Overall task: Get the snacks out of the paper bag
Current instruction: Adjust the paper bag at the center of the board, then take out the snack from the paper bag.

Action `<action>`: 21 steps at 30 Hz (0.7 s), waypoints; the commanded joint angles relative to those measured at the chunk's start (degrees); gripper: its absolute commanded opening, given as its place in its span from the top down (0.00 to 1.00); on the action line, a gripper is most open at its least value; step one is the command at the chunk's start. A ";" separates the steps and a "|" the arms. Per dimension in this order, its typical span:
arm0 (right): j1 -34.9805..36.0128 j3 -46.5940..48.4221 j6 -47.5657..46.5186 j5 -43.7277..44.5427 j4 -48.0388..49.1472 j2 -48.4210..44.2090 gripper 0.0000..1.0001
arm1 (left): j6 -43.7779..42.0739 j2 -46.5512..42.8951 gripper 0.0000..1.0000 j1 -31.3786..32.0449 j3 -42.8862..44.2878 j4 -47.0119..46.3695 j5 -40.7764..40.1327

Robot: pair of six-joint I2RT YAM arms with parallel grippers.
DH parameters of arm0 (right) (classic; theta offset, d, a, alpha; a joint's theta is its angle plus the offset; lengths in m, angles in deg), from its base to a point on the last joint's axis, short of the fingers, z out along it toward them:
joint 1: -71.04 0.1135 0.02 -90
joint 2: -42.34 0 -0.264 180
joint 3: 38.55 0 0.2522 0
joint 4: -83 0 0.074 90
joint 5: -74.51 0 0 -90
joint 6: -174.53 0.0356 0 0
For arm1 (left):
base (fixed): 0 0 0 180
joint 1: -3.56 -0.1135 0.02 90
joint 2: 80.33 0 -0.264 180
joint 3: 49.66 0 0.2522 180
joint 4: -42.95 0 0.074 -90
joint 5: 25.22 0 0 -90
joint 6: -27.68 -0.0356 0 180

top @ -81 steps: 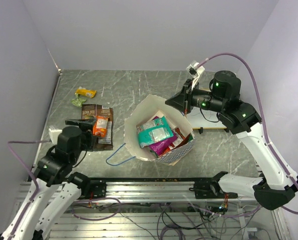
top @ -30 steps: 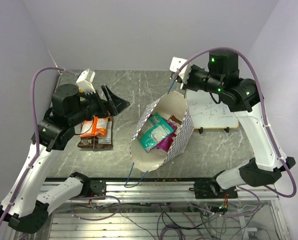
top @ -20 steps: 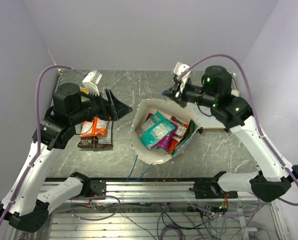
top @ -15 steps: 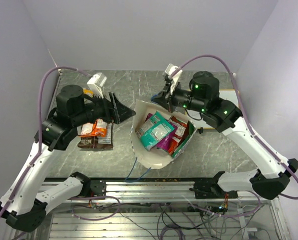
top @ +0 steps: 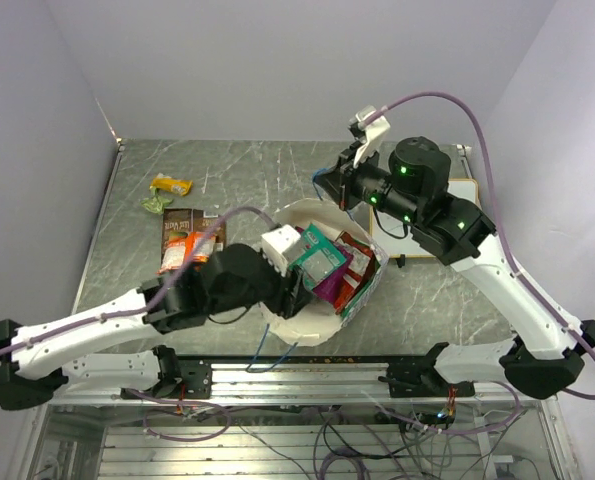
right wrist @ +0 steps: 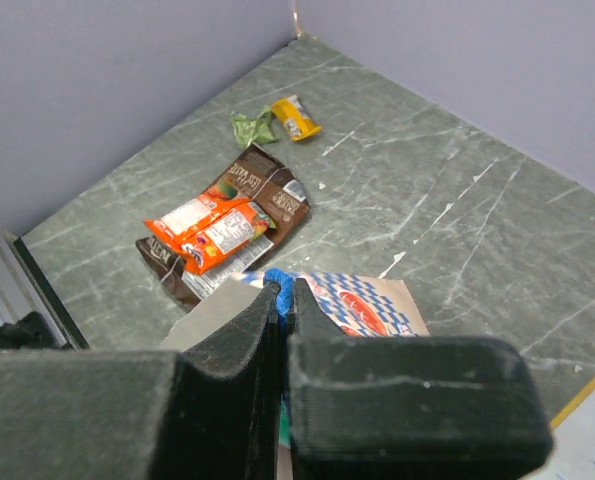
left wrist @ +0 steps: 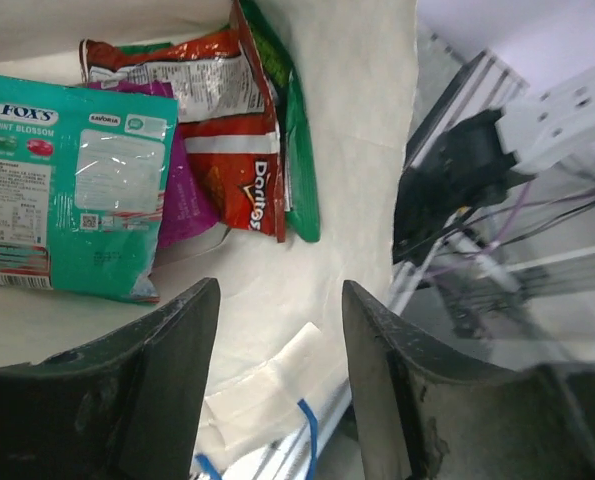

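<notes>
1. Left gripper (left wrist: 277, 300): jaws spread wide and empty, pushed into the mouth of the paper bag (top: 299, 318), aimed at the packets inside.
2. Right gripper (right wrist: 280, 292): jaws pinched shut on the blue cord handle (right wrist: 276, 284) at the bag's far rim. My read is that it lifts that edge so the mouth gapes for the left arm and the bag can't slide.
3. Bag stands upright mid-table (top: 237, 165), mouth facing up. Its checked band (right wrist: 357, 305) shows just beyond the right fingertips.
4. Inside: teal mint packet (left wrist: 72, 190) on top, magenta packet (left wrist: 182, 205) under it. Red chip packet (left wrist: 232, 150) and green packet (left wrist: 302, 170) sit beside them against the bag wall.
5. Already out, well left of the bag: yellow packet (top: 170, 185), crumpled green wrapper (top: 155, 203), and orange packets (right wrist: 212, 230) stacked on dark brown bars (right wrist: 267, 185). They're grouped there to leave the bag mouth clear.
6. Status: partly done, at least 4 packets left in the bag.
7. Next, my call: close on the teal packet. It's topmost and flat, so grab an edge.
8. Risk: the fingers snag the bag lining, or drag the magenta packet out with it.
</notes>
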 commanded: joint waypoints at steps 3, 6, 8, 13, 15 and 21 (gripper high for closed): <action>0.34 0.43 1.37 2.41 3.80 -2.93 1.00 | -9.81 9.05 0.41 6.27 -1.84 -10.96 -16.79; 0.28 1.39 0.84 2.15 3.15 -2.76 1.00 | -13.81 14.81 0.42 6.30 -2.22 -14.88 -18.80; 0.33 1.47 0.44 2.37 3.33 -2.83 1.00 | -14.71 18.17 0.41 6.17 -1.73 -16.86 -20.86; 0.33 3.14 -0.12 2.45 2.41 -2.04 1.00 | -16.85 24.82 0.38 5.70 -1.06 -19.31 -23.52; 0.30 3.00 0.15 2.47 1.97 -2.23 1.00 | -16.92 26.89 0.36 5.01 -0.87 -19.14 -25.07; 0.36 1.64 -0.38 2.98 0.31 -3.90 1.00 | -15.53 30.71 0.33 2.02 -0.97 -20.63 -25.74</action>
